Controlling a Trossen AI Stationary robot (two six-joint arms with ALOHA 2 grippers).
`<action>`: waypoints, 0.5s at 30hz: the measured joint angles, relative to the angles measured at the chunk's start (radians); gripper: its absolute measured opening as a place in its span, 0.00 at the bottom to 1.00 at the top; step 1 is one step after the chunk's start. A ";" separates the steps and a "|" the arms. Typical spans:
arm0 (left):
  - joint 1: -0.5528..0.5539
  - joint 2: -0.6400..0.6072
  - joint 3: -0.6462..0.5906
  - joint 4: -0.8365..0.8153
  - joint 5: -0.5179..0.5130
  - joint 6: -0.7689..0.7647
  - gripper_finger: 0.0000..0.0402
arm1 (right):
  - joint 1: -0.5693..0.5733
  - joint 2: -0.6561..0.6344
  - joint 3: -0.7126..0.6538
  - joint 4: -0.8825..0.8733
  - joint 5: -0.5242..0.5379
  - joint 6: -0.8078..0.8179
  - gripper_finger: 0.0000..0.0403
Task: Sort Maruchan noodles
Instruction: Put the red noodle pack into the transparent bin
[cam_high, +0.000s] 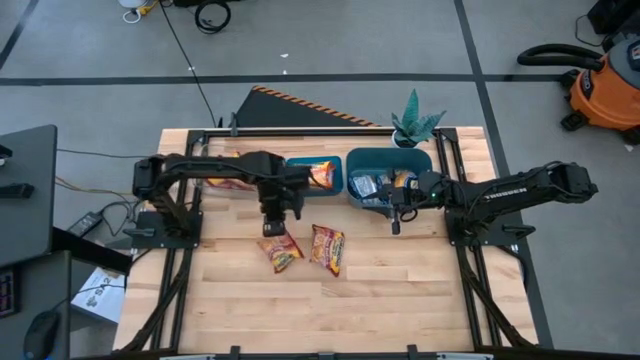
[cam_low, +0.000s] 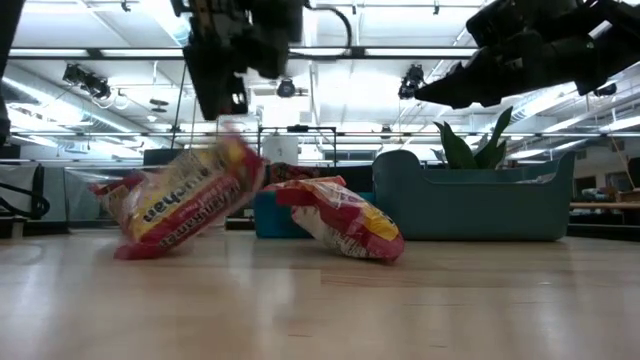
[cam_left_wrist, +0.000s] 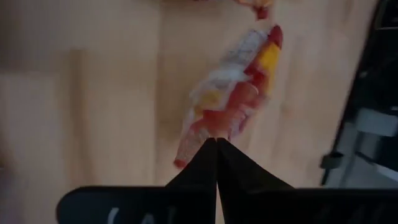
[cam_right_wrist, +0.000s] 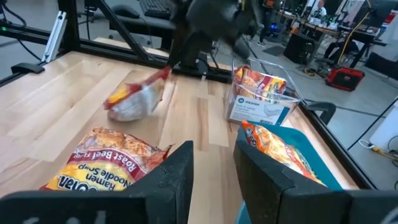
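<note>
My left gripper (cam_high: 272, 226) is shut on a red-and-yellow noodle packet (cam_high: 282, 250) over the middle of the table; the packet also shows in the low view (cam_low: 180, 205). A second red-and-yellow packet (cam_high: 328, 248) lies flat on the table to its right, in front of my right gripper (cam_right_wrist: 106, 165). My right gripper (cam_high: 395, 224) is open and empty above the table by the near side of the right teal bin (cam_high: 388, 160). That bin holds blue-and-white packets (cam_high: 368, 186). The left teal bin (cam_high: 338, 172) holds an orange packet (cam_high: 320, 174). My left gripper pinches the packet's crimped red end (cam_right_wrist: 163, 75) between its two shut fingertips (cam_left_wrist: 205, 158). The fingers come from above, pointing down. The packet hangs tilted below them (cam_left_wrist: 233, 87); whether its lower end (cam_low: 125, 248) touches the table, I cannot tell.
A clear plastic tray (cam_high: 228, 172) with red packets stands at the back left, next to the left bin; it also shows in the right wrist view (cam_right_wrist: 261, 99). A potted plant (cam_high: 413, 125) stands at the far edge. The near half of the table (cam_high: 330, 310) is bare wood.
</note>
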 joint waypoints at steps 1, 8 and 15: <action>0.000 -0.015 0.002 -0.010 -0.032 -0.008 0.01 | 0.000 0.000 0.000 -0.004 0.000 0.000 0.31; 0.019 -0.149 0.003 -0.029 -0.160 -0.055 0.00 | 0.000 0.000 0.000 -0.004 0.000 -0.001 0.31; 0.031 -0.188 -0.074 0.179 -0.226 -0.123 0.07 | 0.000 0.000 0.000 0.010 -0.006 0.005 0.31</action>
